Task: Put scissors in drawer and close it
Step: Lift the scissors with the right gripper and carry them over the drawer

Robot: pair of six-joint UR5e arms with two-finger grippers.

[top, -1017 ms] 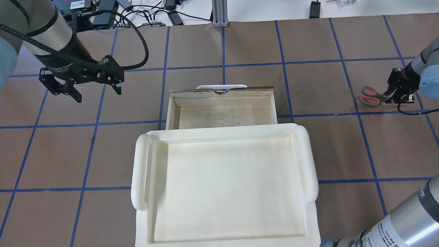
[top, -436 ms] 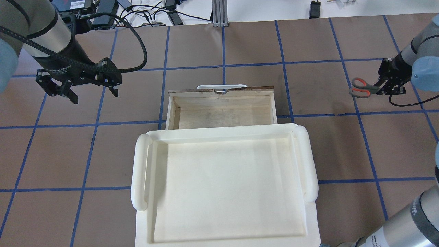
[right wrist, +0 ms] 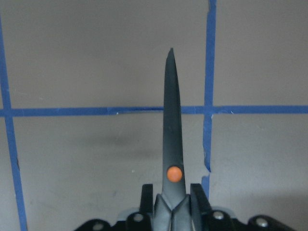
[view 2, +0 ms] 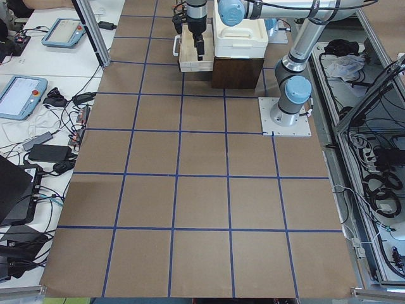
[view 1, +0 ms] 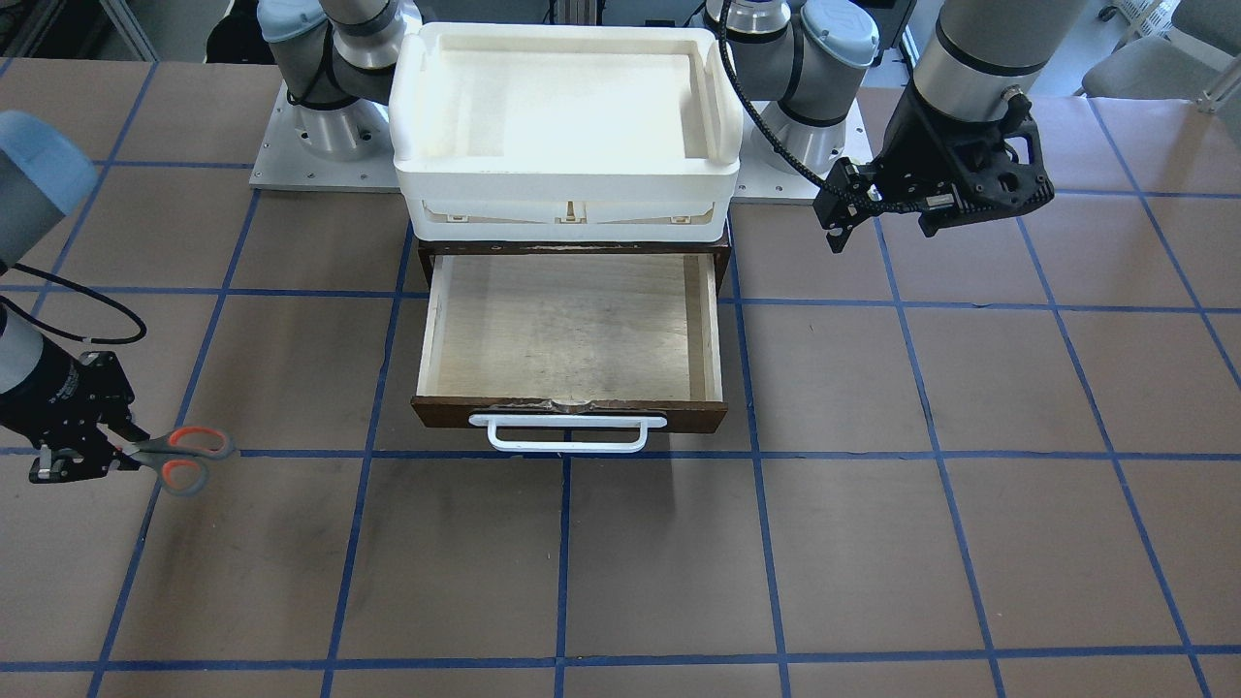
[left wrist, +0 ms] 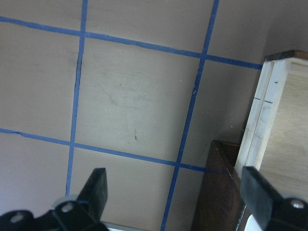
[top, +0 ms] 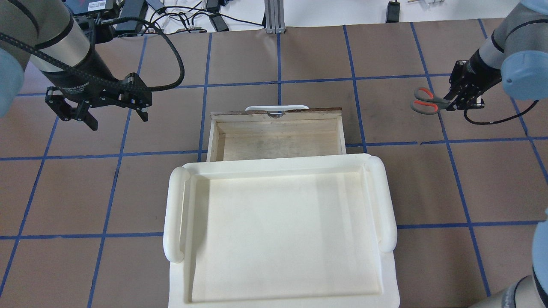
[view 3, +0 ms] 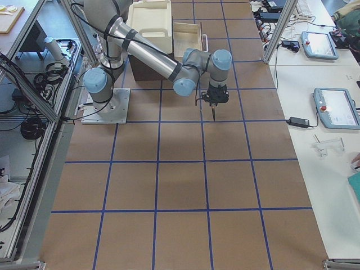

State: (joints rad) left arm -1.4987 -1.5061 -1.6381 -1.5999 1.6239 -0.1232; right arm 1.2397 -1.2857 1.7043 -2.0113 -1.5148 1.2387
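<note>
The scissors (top: 425,101), grey handles lined orange, hang level in my right gripper (top: 454,102), a little above the table and to the right of the drawer. The gripper is shut on them just behind the orange pivot. The handles (view 1: 184,456) point toward the drawer. In the right wrist view the dark blades (right wrist: 172,120) run out past the fingers (right wrist: 147,198). The drawer (top: 278,143) is pulled out and empty, with a dark front and a white bar handle (view 1: 567,433). My left gripper (top: 117,117) hovers open and empty, left of the drawer.
A large white tray (top: 278,164) sits on the dark cabinet above the drawer and hides its rear part from overhead. The table is brown with a blue tape grid. Cables and power bricks (top: 180,17) lie past the far edge.
My right gripper has lifted the scissors off the table and carried them left toward the drawer and farther from the robot. The left arm has barely moved.
</note>
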